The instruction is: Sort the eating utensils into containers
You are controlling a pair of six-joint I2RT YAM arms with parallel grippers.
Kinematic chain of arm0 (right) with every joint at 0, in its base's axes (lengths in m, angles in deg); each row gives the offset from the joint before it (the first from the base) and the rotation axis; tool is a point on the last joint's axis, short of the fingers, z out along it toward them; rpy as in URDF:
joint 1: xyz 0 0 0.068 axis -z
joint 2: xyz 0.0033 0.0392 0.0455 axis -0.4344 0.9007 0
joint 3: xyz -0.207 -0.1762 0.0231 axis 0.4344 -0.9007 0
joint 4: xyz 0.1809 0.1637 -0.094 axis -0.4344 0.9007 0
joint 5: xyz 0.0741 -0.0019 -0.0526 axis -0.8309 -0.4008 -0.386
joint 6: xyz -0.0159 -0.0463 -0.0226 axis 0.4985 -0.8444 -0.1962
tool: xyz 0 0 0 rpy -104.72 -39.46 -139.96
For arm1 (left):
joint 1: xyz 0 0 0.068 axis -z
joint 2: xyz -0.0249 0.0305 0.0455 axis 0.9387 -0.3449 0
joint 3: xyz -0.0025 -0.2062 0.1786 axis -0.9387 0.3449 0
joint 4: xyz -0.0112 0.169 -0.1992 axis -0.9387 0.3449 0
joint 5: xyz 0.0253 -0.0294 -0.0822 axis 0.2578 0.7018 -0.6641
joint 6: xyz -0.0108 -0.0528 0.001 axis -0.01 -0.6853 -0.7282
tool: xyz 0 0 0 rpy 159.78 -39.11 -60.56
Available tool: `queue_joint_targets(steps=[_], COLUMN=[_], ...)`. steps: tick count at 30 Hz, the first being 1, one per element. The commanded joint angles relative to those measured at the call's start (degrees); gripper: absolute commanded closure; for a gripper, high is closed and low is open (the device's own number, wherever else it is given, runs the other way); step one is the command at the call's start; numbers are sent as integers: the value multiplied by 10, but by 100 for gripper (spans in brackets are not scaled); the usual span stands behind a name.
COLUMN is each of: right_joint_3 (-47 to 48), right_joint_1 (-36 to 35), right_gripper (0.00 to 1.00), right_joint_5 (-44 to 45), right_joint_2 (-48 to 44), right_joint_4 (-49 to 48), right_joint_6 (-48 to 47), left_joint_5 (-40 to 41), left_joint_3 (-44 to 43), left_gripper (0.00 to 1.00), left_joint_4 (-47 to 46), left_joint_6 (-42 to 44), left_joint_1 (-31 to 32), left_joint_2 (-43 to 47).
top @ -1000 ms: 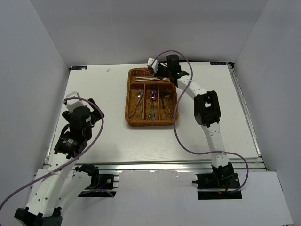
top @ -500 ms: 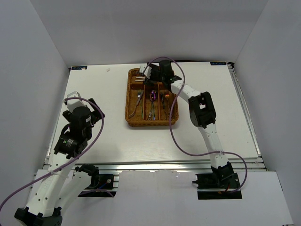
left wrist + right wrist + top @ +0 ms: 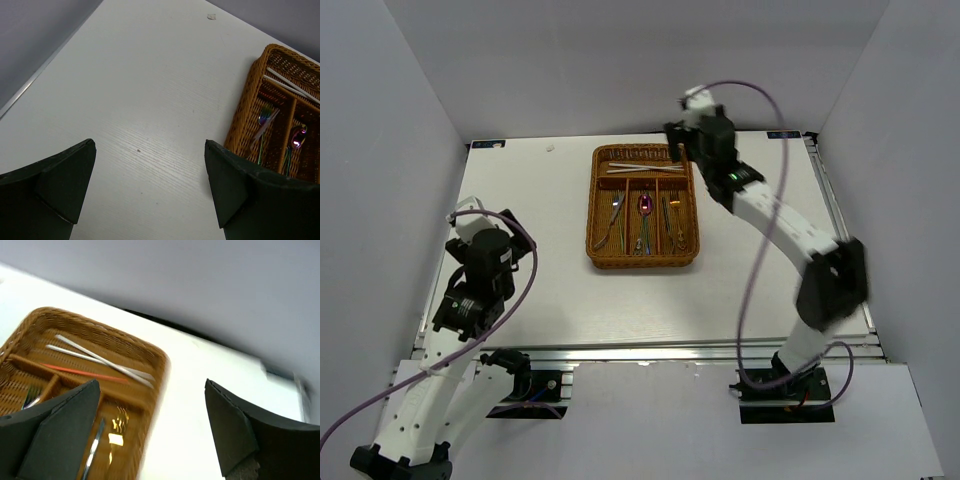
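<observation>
The brown wicker tray (image 3: 592,215) lies at the table's back centre with the utensils in its slots. Silver and red chopsticks (image 3: 638,168) lie in the crosswise slot. A purple spoon (image 3: 646,205) is in the middle long slot, a silver fork (image 3: 615,212) in the left one, a gold fork (image 3: 678,236) in the right one. My right gripper (image 3: 680,138) hangs open and empty above the tray's back right corner. In the right wrist view its jaws (image 3: 152,385) frame the tray rim (image 3: 159,360), silver chopsticks (image 3: 105,359) and a red chopstick (image 3: 82,372). My left gripper (image 3: 472,215) is open and empty, left of the tray (image 3: 240,125).
White walls close in the table on three sides. A small white speck (image 3: 211,16) lies near the back left corner. Purple cables loop off both arms. Bare white tabletop (image 3: 770,250) lies to the tray's right.
My right gripper opened over the crosswise slot, then lifted and swung back to the right. The left arm has hardly moved.
</observation>
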Motion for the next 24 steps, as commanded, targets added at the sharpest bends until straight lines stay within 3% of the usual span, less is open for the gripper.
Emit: queue_joint_targets(steps=[1,3,9,14,19,24], right_joint_3=[-202,-322,-441,-447,-489,-505], right_joint_1=[6,7,7,7,7,7], right_gripper=[11,11,11,11,11,11], right_joint_5=[190,193,146,147,106,105], right_joint_2=[-213,-351,-638,-721,-804,-813], right_joint_4=[30,77,238,375,371,383], right_joint_6=[200,253,301,312,272,269], left_joint_5=[44,55,101,111,76,36], left_joint_3=[-6,-9,-19,5,26,35], left_gripper=[2,2,2,2,2,2], left_joint_4=[3,2,13,1,-7,-23], left_joint_6=[1,10,25,34,33,51], left_joint_1=[-5,-7,-7,-7,-7,-7], left_joint_2=[13,9,23,74,138,166])
